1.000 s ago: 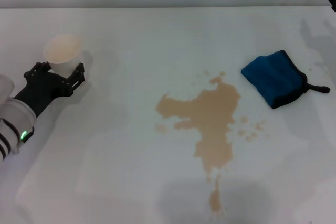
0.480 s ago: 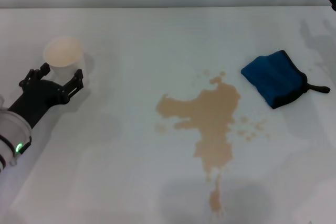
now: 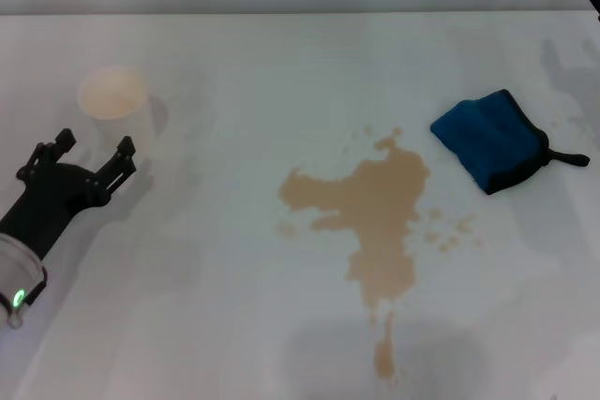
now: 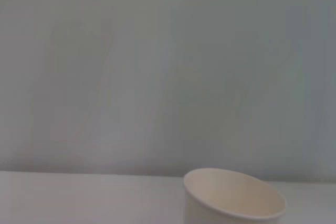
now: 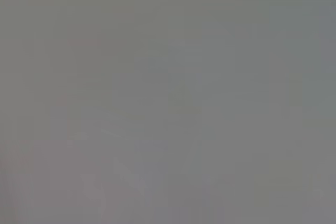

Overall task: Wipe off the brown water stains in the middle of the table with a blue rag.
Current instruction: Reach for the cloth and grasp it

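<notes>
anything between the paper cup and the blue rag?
Head view: the brown water stains spread across the table roughly between the paper cup and the blue rag, slightly nearer the robot.

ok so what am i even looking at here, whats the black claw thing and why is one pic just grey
The black claw is the robot's left gripper, the hand on one of its two arms. It is open, holds nothing, and sits just short of a white paper cup. The wide picture comes from a camera on the robot's head, looking down at a white table. On it lie the brown water stains in the middle and a blue rag to their right, untouched. The picture with only the cup comes from the left wrist camera. The grey one is the right wrist camera, showing nothing recognisable; only a dark bit of that arm shows at the head view's top right corner.
</notes>
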Controlling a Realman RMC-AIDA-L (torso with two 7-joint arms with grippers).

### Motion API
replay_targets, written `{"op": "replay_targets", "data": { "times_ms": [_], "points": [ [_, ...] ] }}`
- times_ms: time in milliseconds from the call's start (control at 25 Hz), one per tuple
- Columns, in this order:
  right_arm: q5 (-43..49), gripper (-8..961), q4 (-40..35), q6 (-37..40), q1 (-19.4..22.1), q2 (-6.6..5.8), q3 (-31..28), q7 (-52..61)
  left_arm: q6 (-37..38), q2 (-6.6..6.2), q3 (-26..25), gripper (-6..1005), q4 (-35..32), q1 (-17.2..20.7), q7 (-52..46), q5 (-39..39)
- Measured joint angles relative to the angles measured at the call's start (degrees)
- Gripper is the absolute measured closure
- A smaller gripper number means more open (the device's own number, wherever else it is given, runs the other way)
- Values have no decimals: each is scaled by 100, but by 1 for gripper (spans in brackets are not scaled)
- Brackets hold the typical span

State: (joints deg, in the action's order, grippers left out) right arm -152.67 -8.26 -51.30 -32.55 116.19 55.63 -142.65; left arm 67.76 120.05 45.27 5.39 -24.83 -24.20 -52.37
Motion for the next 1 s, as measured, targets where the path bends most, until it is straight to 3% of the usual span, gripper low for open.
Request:
{"op": "replay_targets", "data": {
  "times_ms": [280, 720, 1000],
  "points": [
    [-2, 257, 0, -66, 91, 0, 0, 42, 689, 9, -1, 111, 280, 228, -10, 438],
    [9, 258, -149, -237, 123, -70, 275, 810, 764, -25, -4, 112, 233, 272, -606, 544],
    [188, 261, -665, 335, 113, -161, 670, 1501, 885, -34, -10, 111, 207, 220, -815, 768]
  ]
}}
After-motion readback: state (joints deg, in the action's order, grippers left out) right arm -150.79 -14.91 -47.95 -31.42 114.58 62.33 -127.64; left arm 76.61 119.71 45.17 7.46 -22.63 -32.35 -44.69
